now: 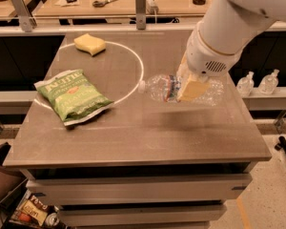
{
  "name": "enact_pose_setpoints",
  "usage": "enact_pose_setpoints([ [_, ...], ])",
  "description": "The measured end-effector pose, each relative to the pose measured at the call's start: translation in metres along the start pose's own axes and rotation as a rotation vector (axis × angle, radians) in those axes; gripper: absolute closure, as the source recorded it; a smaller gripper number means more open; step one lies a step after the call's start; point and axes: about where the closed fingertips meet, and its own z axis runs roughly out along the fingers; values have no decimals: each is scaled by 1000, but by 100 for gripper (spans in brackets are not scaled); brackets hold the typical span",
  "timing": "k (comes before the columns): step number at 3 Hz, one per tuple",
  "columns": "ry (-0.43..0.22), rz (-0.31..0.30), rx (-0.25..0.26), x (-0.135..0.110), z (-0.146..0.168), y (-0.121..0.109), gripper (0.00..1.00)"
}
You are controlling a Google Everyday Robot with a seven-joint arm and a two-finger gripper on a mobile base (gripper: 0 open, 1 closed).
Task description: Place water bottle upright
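The water bottle (pixel 157 88), clear ribbed plastic with a white cap pointing left and a red-blue label band, lies horizontal and appears raised a little above the grey table (pixel 133 142), with a shadow beneath it. My gripper (pixel 191 90) comes down from the white arm at the upper right. Its tan fingers (pixel 194 88) are shut around the bottle's middle, just right of the label. The bottle's right end shows past the fingers.
A green chip bag (pixel 74 97) lies on the table's left side and a yellow sponge (pixel 89 44) at the back left, with a white circle line (pixel 139 73) marked between them. Two small pump bottles (pixel 245 84) stand on a shelf to the right, beyond the table's edge.
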Motion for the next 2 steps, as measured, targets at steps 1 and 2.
enact_pose_setpoints([
  [1,-137,-20,35,13,-27,-15,100],
  [2,-283,-50,85,20,-52,-32,100],
])
